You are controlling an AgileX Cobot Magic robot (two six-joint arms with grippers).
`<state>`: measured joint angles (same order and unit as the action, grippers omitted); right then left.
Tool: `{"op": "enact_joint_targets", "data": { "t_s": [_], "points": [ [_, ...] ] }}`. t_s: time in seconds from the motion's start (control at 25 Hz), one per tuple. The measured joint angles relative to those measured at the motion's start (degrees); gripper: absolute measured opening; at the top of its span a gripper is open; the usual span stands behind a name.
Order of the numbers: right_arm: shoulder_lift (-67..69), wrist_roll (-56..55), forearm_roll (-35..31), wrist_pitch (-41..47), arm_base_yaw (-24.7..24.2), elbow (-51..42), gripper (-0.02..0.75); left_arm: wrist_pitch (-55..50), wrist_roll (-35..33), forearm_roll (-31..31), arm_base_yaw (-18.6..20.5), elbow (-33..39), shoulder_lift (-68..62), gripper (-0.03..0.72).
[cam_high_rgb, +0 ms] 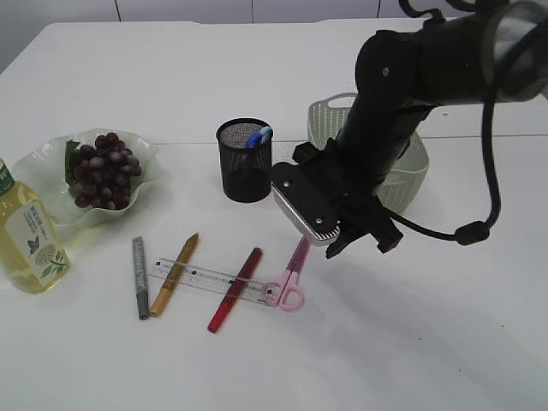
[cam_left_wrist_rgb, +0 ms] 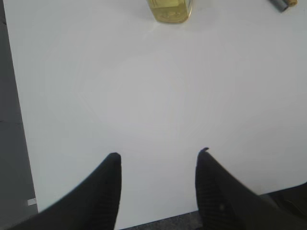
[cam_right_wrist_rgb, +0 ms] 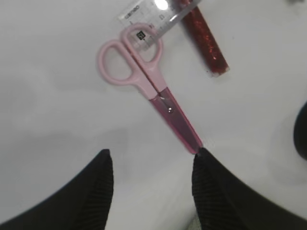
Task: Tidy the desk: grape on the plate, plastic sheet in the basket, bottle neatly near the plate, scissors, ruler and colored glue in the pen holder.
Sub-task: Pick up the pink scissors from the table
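The scissors are seen flat on the counter, handles touching the ruler, blade tip just beside one of the right fingers, which are spread and empty, as are the left fingers.

Exterior view: looks down at a slant across the white table from its near edge, taking in the whole workspace. Left wrist view: faces steeply down from well above the table's left margin; only the bottle base and two marker ends enter at the top. Right wrist view: close, pointing almost straight down at the pink scissors. Shared: scissors, ruler and bottle also appear in the exterior view.
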<state>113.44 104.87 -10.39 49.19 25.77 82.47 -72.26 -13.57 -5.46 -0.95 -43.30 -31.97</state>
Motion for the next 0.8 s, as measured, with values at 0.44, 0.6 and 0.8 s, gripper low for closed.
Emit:
{"op": "enact_joint_targets", "data": {
  "t_s": [0.44, 0.6, 0.8],
  "points": [
    [8.48, 8.05, -0.64, 3.7, 0.0, 9.9, 0.391, 0.0, 0.0, -1.03, 0.0, 0.0, 0.0, 0.37],
    [8.52, 9.94, 1.98, 3.7, -0.23, 10.11, 0.391, 0.0, 0.0, -1.11, 0.0, 0.0, 0.0, 0.37],
    [10.3, 16.73, 1.07, 3.97, -1.01, 10.36, 0.391, 0.0, 0.0, -1.16, 0.0, 0.0, 0.0, 0.37]
  ]
}}
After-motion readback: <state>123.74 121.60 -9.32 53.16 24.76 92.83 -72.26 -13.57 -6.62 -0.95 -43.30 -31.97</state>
